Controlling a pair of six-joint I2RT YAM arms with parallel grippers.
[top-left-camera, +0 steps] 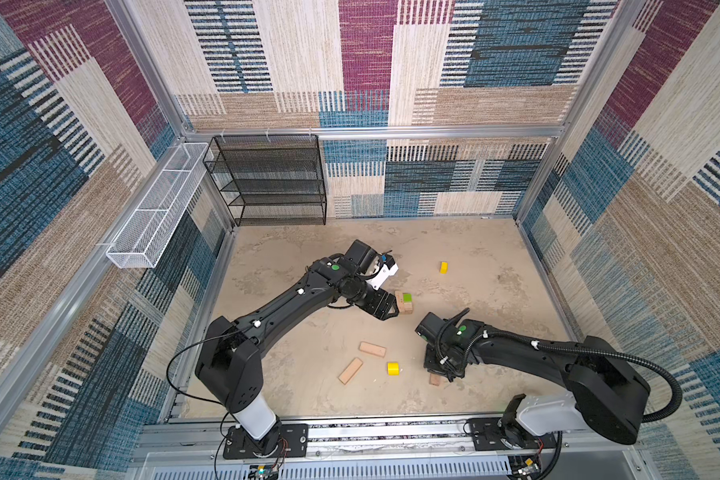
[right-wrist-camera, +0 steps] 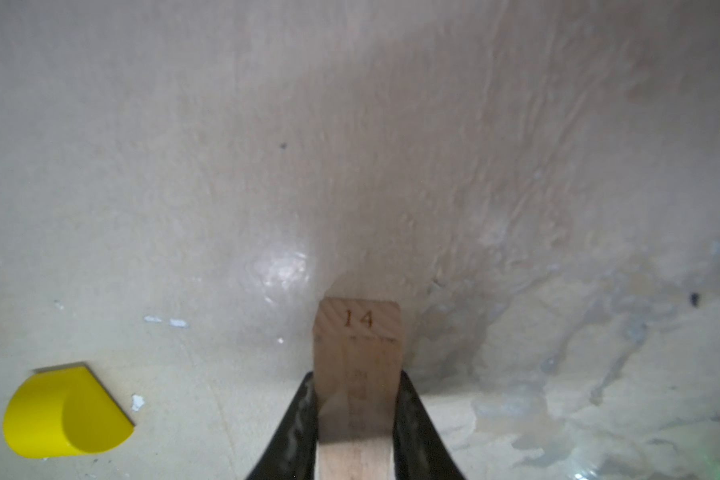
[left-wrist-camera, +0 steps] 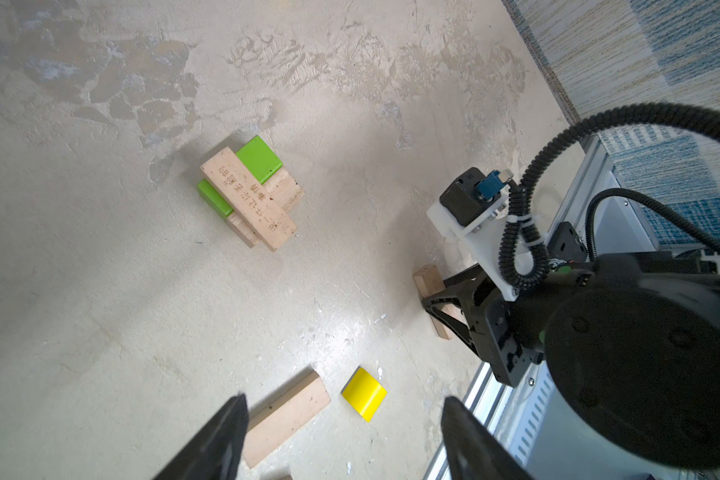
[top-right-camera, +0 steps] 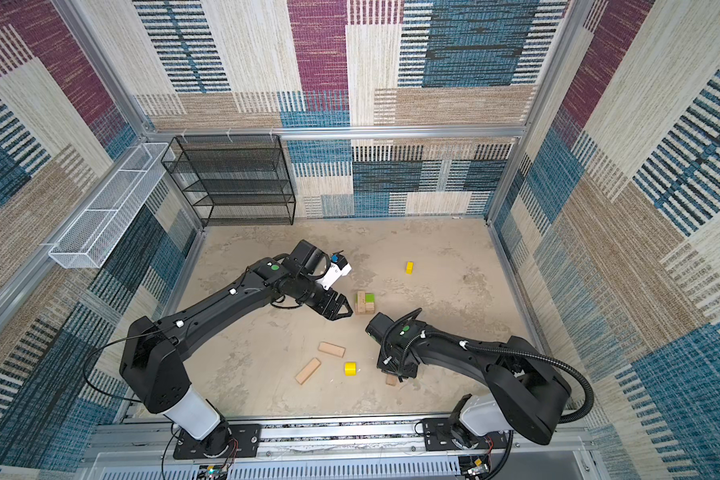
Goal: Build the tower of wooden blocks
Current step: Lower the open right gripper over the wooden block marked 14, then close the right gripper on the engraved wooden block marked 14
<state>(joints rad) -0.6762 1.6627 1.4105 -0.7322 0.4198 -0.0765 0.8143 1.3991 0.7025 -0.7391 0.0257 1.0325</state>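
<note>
firmly clamped in right gripper (right-wrist-camera: 356, 376), tan plank (right-wrist-camera: 358, 328), end jutting past its tips, left gripper (left-wrist-camera: 346, 400) apart

The tower (top-left-camera: 406, 302) is tan wood plus a lime-green brick (left-wrist-camera: 260, 159); near it sit yellow pieces (top-left-camera: 393, 368) and tan planks (top-left-camera: 372, 349), all on a blotchy beige worktop (top-left-camera: 495, 266).

Tower (top-left-camera: 405, 302) stands on the desk (top-left-camera: 495, 291), the rest scattered around it.
Left gripper (top-left-camera: 393, 311) hangs just left of the tower, apart from it. Before the tower and leftward lie the first plank (top-left-camera: 372, 349) and, farther out, the second plank (top-left-camera: 350, 370). The half-round piece (top-left-camera: 393, 368) rests almost straight before the tower. Before it and rightward, the third plank (right-wrist-camera: 358, 328) sits between the right gripper's (right-wrist-camera: 356, 376) fingers (right-wrist-camera: 296, 415). The small block (top-left-camera: 443, 267) lies behind and right, well apart; the wire rack (top-left-camera: 267, 178) stands far behind-left.
</note>
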